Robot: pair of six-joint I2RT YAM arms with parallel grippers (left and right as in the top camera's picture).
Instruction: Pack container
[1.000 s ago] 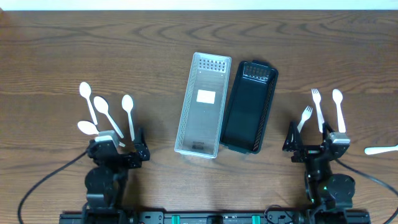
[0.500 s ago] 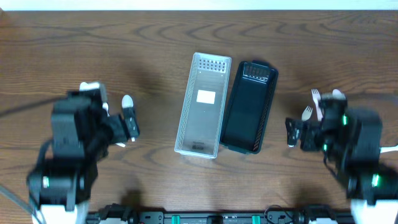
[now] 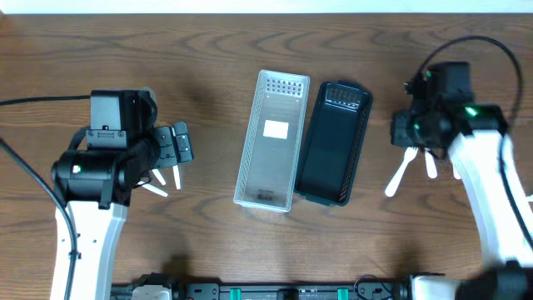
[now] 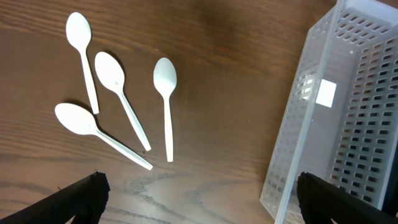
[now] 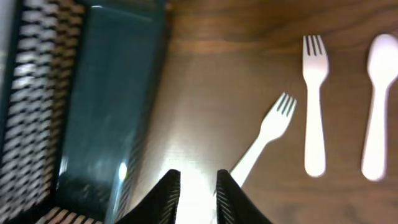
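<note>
Plainly nothing is packed yet, and this reads as the reach toward the first piece of cutlery. At the left of the overhead frame, four white spoons (image 4: 108, 67) lie loose on the wooden table (image 3: 208, 50), partly hidden there by the arm above them. In the left wrist view they fill the upper left, bowls pointing up the frame. The left gripper (image 4: 200, 190) hovers over them with its fingers spread as wide as they go and nothing between them. In the middle of the overhead frame sits the clear basket (image 3: 284, 84), empty but for a white label on its floor. Touching its right side is the black basket (image 3: 343, 98), tilted slightly and also empty; I cannot tell which one the task means. At the right of that frame, the right gripper (image 5: 194, 193) hangs just past the black basket with its fingers drawn nearly together on nothing. The slanted fork (image 5: 264, 134) lies just beyond its tips, with an upright fork (image 5: 314, 99) and a lone spoon (image 5: 377, 93) further right. My guess is that the left arm next drops over one spoon handle and closes on it. The right arm must spread its fingers before it can straddle the thin fork handle lying flat on the wood.
</note>
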